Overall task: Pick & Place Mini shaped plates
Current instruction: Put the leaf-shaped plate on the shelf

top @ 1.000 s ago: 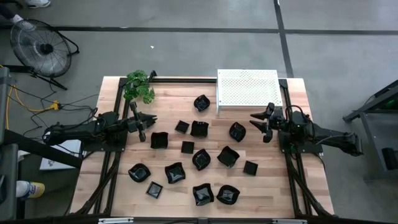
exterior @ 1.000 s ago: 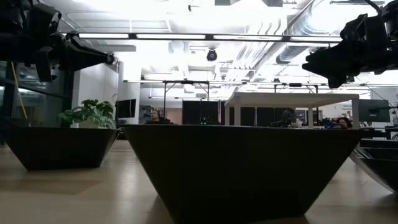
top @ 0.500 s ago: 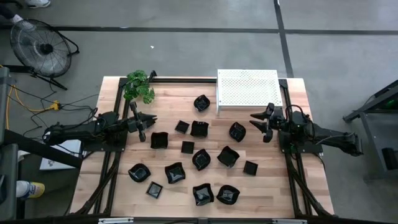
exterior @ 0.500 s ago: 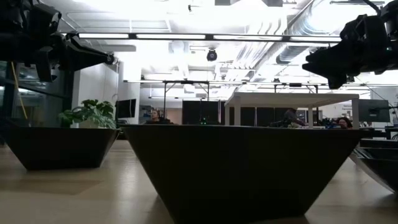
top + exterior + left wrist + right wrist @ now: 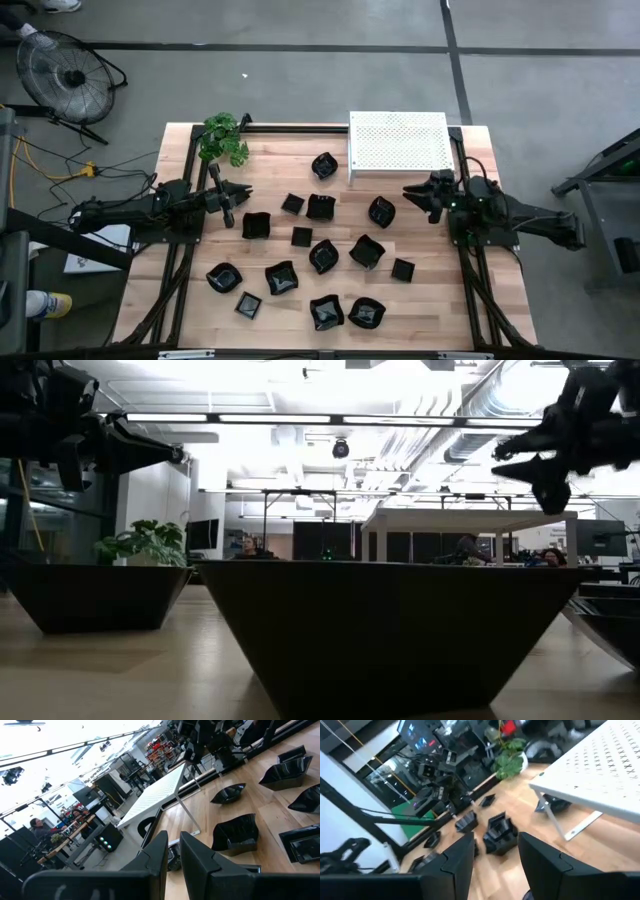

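Several mini shaped plates, small glossy black dishes, lie scattered on the wooden table [image 5: 430, 290], each resting on its base. Some are square [image 5: 256, 226], others wavy-edged [image 5: 381, 211]. My left gripper [image 5: 247, 191] hovers shut at the table's left side, above and just beyond the square dish; its fingers stand almost together in the left wrist view [image 5: 174, 850]. My right gripper [image 5: 408, 192] hovers open at the right side, close to the wavy-edged dish, and shows raised well above the table in the low view [image 5: 520, 460]. Neither holds a plate.
A white perforated rack [image 5: 398, 145] stands on legs at the far right of the table. A green plant [image 5: 222, 138] sits at the far left corner. Black frame rails run along both table sides. A fan [image 5: 65, 70] stands on the floor beyond.
My right gripper has rolled about its wrist while staying in about the same place above the table's right side. The left arm and all the plates have kept still.
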Available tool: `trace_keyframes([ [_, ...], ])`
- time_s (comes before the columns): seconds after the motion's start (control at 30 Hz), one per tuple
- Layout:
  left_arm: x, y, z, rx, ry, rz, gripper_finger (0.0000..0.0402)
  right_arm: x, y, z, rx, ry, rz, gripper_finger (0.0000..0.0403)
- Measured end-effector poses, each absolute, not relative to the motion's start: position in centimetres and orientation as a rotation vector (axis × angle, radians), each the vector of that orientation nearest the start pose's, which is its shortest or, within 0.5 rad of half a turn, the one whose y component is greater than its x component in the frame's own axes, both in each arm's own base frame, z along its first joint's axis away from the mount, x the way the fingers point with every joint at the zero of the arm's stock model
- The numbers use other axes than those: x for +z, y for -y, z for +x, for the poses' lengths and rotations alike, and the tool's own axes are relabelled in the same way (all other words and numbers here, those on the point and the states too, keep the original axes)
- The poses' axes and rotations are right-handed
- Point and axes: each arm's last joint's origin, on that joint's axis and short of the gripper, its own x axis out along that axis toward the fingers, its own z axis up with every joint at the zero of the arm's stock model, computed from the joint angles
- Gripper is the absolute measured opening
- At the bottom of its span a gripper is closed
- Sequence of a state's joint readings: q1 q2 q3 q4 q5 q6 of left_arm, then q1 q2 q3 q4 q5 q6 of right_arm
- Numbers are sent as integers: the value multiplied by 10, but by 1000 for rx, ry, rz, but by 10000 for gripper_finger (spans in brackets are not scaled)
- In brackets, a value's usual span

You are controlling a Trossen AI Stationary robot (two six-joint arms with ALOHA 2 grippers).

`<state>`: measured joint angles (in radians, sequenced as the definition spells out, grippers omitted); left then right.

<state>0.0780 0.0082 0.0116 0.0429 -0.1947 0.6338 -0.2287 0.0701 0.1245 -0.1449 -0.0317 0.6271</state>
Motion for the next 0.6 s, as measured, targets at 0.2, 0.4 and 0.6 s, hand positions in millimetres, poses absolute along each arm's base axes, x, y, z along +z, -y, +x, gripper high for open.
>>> trace_keyframes([
  [0.2,171,-13,96,278,-42,627,46,216,21,93,-317,-211,696,149],
  [0.4,171,-13,96,278,-42,627,46,241,26,109,-447,-394,888,149],
  [0.6,171,-13,96,278,-42,627,46,252,31,137,-541,-500,1098,149],
])
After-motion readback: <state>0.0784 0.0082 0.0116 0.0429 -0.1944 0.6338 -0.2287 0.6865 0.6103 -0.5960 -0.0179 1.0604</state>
